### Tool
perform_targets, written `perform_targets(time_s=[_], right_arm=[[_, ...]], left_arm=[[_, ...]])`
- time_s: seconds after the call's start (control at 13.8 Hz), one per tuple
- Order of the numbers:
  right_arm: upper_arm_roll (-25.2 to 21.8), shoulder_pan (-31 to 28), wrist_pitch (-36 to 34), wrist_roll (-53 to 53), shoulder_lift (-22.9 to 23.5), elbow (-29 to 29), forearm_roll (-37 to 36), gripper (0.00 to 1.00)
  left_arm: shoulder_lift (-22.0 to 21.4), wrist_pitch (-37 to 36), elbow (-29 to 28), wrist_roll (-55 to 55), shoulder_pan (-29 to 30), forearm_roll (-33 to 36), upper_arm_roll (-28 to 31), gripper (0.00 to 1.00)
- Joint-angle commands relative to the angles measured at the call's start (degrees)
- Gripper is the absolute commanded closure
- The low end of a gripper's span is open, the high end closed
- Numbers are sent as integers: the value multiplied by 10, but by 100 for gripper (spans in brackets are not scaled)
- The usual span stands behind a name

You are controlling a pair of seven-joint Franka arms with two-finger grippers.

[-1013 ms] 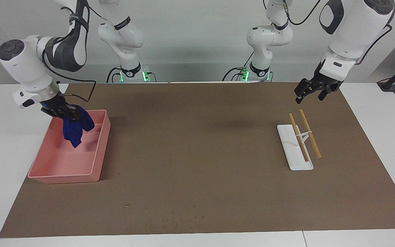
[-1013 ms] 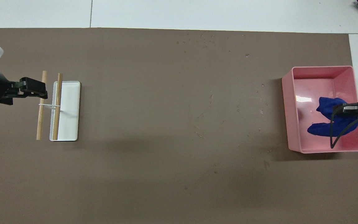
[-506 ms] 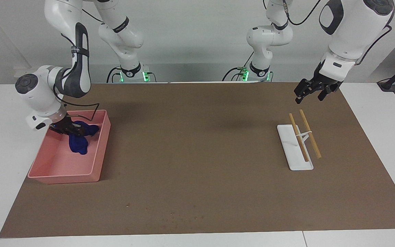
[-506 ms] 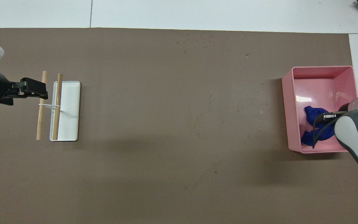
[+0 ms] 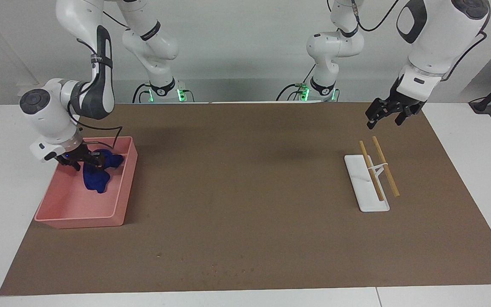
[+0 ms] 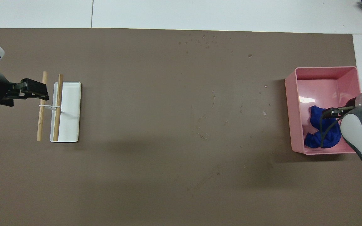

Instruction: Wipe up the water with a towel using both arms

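Note:
The blue towel (image 5: 97,172) lies crumpled in the pink bin (image 5: 119,200) at the right arm's end of the table; it also shows in the overhead view (image 6: 320,135). My right gripper (image 5: 84,161) is low inside the bin, right at the towel's top, fingers spread. My left gripper (image 5: 384,117) hangs open in the air over the mat beside the rack, and shows in the overhead view (image 6: 41,91) too. The water (image 6: 206,39) is a scatter of tiny droplets on the brown mat along its edge farthest from the robots, seen in the facing view (image 5: 220,268) as small specks.
A white rack base (image 5: 362,187) with two wooden rods (image 5: 385,170) stands at the left arm's end of the table. A few more droplets (image 6: 264,103) lie on the mat beside the bin. The brown mat (image 5: 245,179) covers most of the table.
My right arm lowered the hanging towel into the bin. Since half a second ago the towel has settled on the bin floor and the gripper has opened. The left arm has not moved.

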Motion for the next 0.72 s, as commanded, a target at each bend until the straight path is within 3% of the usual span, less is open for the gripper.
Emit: perform_targets(time_s=[0.0,0.51,0.65], right_arm=[[44,0,-68,55,-32,56,26,2],[176,1,-248,223,-41,233,40,2],[183,1,-274,225,-43,274,40,2]], left_arm=[[-11,10,-16,-5,-7,-6,7,0],[-13,10,-21,-9,-7,-7,7,0],[-13,8,-21,-11,-8,-7,7,0]])
